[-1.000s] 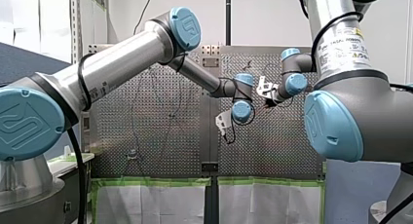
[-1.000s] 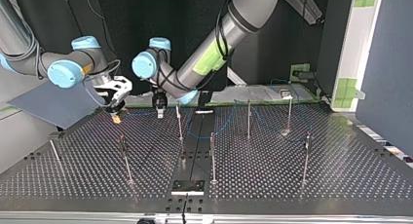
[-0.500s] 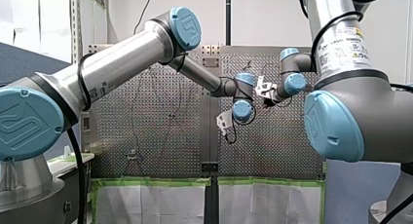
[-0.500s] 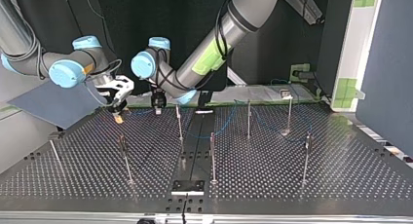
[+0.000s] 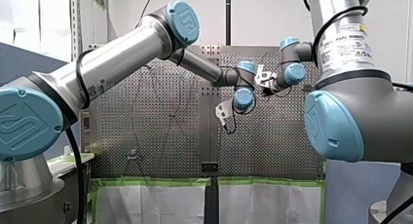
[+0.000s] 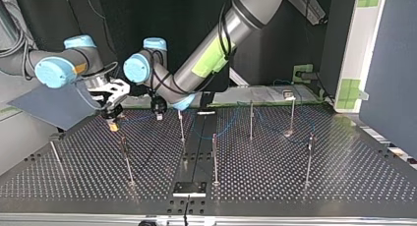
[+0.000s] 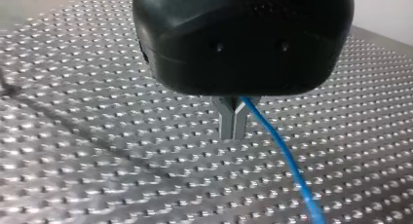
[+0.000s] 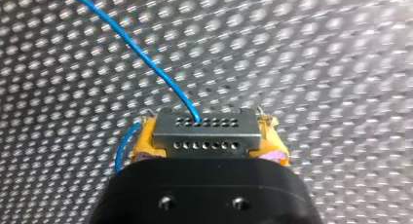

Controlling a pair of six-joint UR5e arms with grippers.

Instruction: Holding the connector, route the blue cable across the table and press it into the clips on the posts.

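1. Both claws had slid toward the top view's left since a second ago: my right claw point(image 6: 112, 119) and my left claw point(image 6: 159, 112).
2. Right claw's yellow pads point(image 8: 271, 136) were clamped on the connector point(image 8: 204, 131), up in the air.
3. Blue cable point(image 8: 146, 58) left the connector's face and ran off over the perforated surface.
4. Left claw's metal fingers point(image 7: 226, 121) were pinched together on the cable — it trailed away beneath them.
5. Thin posts point(image 6: 251, 120) stood further along the desk, apart from both claws.
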